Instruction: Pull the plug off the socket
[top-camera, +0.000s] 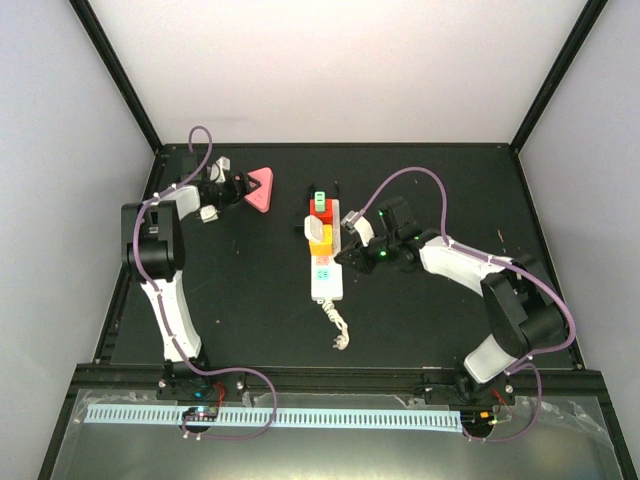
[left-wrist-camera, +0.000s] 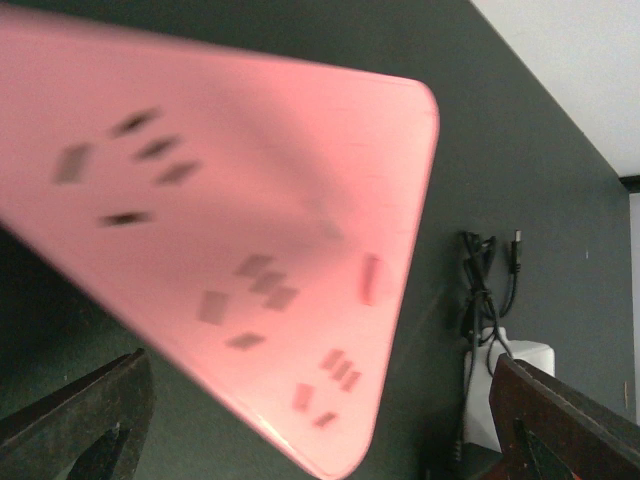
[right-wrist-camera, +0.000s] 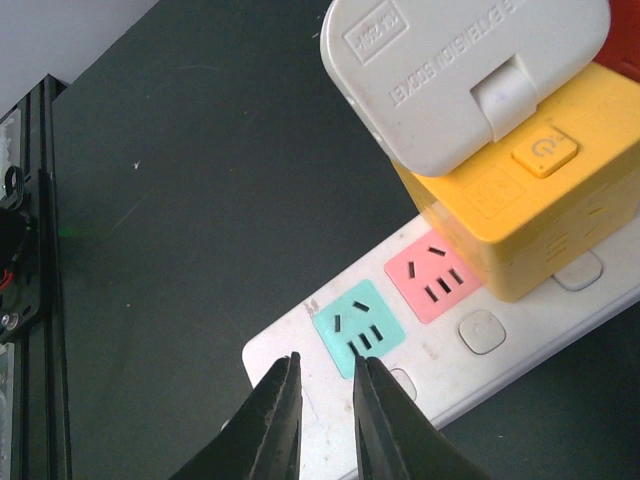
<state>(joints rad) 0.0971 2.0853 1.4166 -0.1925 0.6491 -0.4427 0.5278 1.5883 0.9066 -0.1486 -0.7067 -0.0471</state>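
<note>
Right gripper (right-wrist-camera: 327, 362) tips sit over the teal outlet (right-wrist-camera: 358, 325) at the socket's (right-wrist-camera: 540, 340) near end, jaws a slit apart, empty. White plug (right-wrist-camera: 450, 70) on yellow cube (right-wrist-camera: 520, 220) mid-strip. Right arm bent in from the right. Left gripper (top-camera: 238, 188) wide open at pink triangle (top-camera: 260, 190).

Blurry pink triangular outlet block (left-wrist-camera: 230, 220) w/ fingers (left-wrist-camera: 85, 425) wide apart below.

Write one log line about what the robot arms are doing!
left gripper: open, at pink adapter | right gripper: slightly open, empty, at teal outlet of strip | white plug: on yellow cube on strip
</note>
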